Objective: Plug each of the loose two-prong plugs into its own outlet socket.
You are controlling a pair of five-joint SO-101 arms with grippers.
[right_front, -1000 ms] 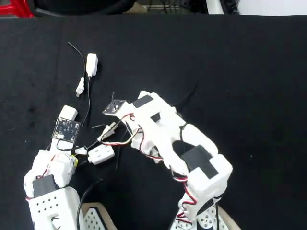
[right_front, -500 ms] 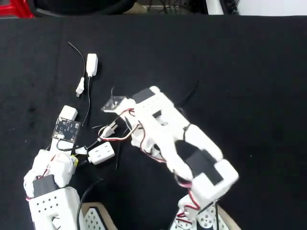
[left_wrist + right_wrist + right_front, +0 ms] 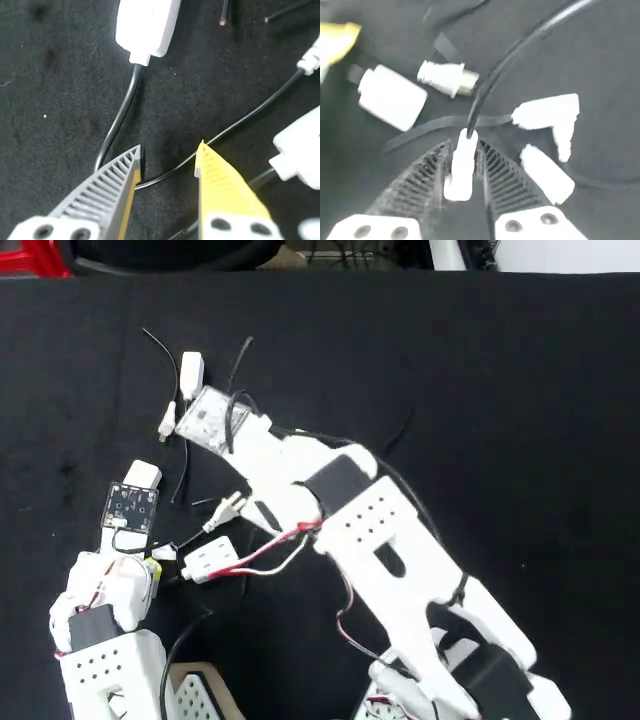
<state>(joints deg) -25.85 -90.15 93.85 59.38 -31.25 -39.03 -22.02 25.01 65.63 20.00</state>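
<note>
Right gripper (image 3: pixel 462 146) is pinched almost closed on a slim white plug (image 3: pixel 458 175) — its black cable (image 3: pixel 520 52) leads away. Left gripper (image 3: pixel 170 149) stands partly open, empty, over a loose cord (image 3: pixel 119 117). A white outlet socket (image 3: pixel 211 560) lies on the black table (image 3: pixel 480 390), between the arms.

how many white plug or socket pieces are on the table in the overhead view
5: top piece and small plug beside the right arm, block ahead of the left arm, pronged plug, socket block. The right arm may hide more.
</note>
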